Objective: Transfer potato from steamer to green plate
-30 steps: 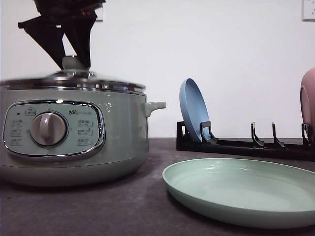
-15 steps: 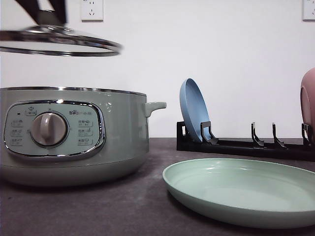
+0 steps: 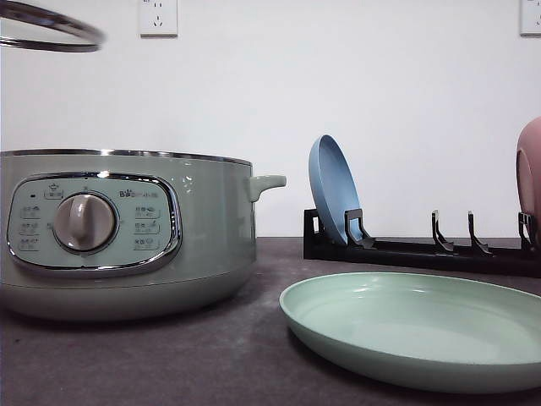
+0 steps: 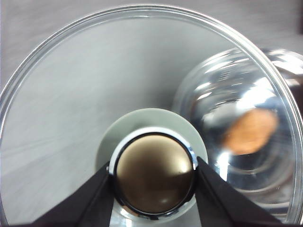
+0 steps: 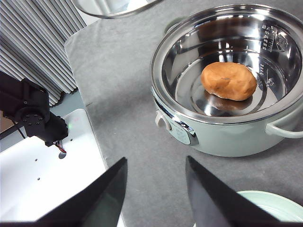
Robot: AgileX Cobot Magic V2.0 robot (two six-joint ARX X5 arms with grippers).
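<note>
**A:** Right wrist view: status of the transfer?

**B:** The steamer [image 5: 227, 80] stands uncovered on the table [image 5: 123, 94]. The potato [image 5: 228, 81] lies on the bottom of the steel inner pot, not yet picked up. The right hand [image 5: 156, 189] hovers apart from the steamer, fingers spread, holding nothing. The green plate [image 3: 423, 326] rests on the table just beside the steamer and carries nothing.

**A:** And the lid?

**B:** The left hand [image 4: 154, 172] is clamped on the knob [image 4: 154, 172] of the glass lid [image 4: 71, 94], held raised and off to the side of the pot. Judged from this: uncovering is done; grasping, lifting and placing the potato remain.

**A:** Any legible markings?

**B:** The control panel [image 3: 93, 222] carries a small brand mark above the dial [image 3: 83, 222]; it reads roughly "Bear", but it is too small to confirm. The button icons and the graduations inside the pot are unreadable.
</note>
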